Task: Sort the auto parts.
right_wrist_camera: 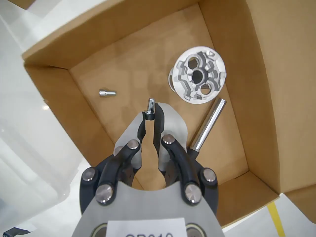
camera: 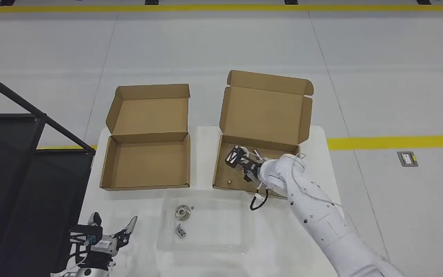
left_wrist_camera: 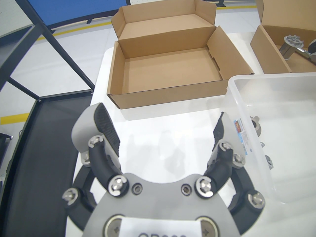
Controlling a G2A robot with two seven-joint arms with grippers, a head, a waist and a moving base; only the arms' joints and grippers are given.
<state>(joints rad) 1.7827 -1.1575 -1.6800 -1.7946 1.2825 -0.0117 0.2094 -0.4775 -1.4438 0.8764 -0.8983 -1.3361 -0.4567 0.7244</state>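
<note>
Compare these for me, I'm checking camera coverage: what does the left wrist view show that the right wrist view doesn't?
Left wrist view: the left end effector, open, the open cardboard box beyond it, and small parts lying in the clear bin.
Right wrist view: the right end effector shut on a bolt, plus a loose bolt and a steel rod.
Shared: the second cardboard box, the round disc part in it, and the clear bin.

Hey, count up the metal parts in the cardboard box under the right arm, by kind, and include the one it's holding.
Bolts: 2, the loose bolt on the floor of the box and the held bolt in the right pincer
Round disc: 1
Rod: 1
Total: 4
</note>
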